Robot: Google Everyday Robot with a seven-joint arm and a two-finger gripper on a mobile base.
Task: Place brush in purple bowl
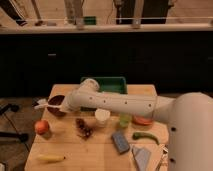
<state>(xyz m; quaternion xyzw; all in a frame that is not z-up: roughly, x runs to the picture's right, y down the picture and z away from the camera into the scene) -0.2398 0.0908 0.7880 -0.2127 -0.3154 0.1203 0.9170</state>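
The purple bowl (56, 106) stands near the left edge of the wooden table (100, 150). My gripper (54, 103) is at the end of the white arm (120, 104), right over the bowl and hiding much of it. A whitish end of the brush (40, 104) sticks out to the left past the bowl's rim, at the gripper's tip. The rest of the brush is hidden by the gripper and the bowl.
A green tray (105, 84) lies behind the arm. An orange fruit (42, 126), a banana (50, 158), a dark cone-like object (83, 127), a white cup (102, 116), an orange bowl (143, 120), a green pepper (145, 136) and a grey-blue sponge (120, 141) lie on the table.
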